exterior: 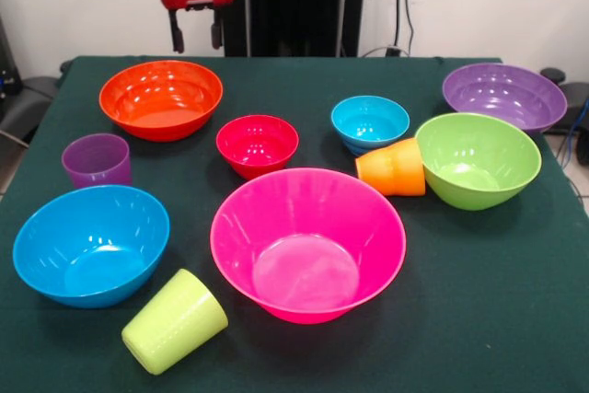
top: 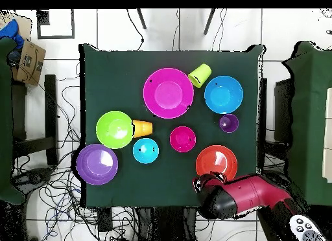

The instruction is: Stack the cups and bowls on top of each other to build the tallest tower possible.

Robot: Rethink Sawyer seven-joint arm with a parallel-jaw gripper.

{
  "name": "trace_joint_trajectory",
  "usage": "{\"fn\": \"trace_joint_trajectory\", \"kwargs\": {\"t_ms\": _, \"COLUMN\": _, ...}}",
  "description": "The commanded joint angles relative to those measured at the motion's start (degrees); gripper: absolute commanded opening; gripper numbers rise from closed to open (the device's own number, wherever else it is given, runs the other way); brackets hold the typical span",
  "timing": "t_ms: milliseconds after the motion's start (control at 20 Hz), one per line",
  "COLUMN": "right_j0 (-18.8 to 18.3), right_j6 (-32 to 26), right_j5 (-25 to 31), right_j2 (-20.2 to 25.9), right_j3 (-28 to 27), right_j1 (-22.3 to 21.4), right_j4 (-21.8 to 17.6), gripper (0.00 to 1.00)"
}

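My gripper [exterior: 196, 36] hangs open and empty above the table's far edge, just behind the large orange bowl [exterior: 161, 98] [top: 216, 162]. All bowls stand upright and apart: large orange, pink [exterior: 307, 242], large blue [exterior: 90, 244], lime green [exterior: 477, 160], purple [exterior: 504, 97], small red [exterior: 258, 144], small light blue [exterior: 370, 123]. The purple cup [exterior: 97, 160] stands upright left of the red bowl. On its side, the orange cup [exterior: 392, 168] rests against the green bowl. The lime cup [exterior: 174, 321] lies tipped at the front. Nothing is stacked, so no tower shows.
The dark green cloth [exterior: 479, 319] covers the table. The red arm [top: 253, 193] reaches in from the table's edge beside the orange bowl. Cables lie on the floor around the table, and a cardboard box [top: 29, 60] sits off to one side.
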Motion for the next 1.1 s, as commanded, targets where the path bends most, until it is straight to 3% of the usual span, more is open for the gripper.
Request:
{"fn": "trace_joint_trajectory", "kwargs": {"t_ms": 50, "right_j0": 2.8, "right_j6": 5.4, "right_j5": -3.8, "right_j2": -1.9, "right_j3": 2.0, "right_j1": 2.9, "right_j4": 0.6, "gripper": 1.00}}
{"fn": "trace_joint_trajectory", "kwargs": {"t_ms": 650, "right_j0": 1.8, "right_j6": 3.0, "right_j5": -3.2, "right_j2": -1.0, "right_j3": 1.4, "right_j1": 3.0, "right_j4": 1.8, "gripper": 1.00}}
{"fn": "trace_joint_trajectory", "kwargs": {"t_ms": 1100, "right_j0": 2.2, "right_j6": 3.5, "right_j5": -8.2, "right_j2": -1.1, "right_j3": -1.0, "right_j1": 6.6, "right_j4": -0.7, "gripper": 1.00}}
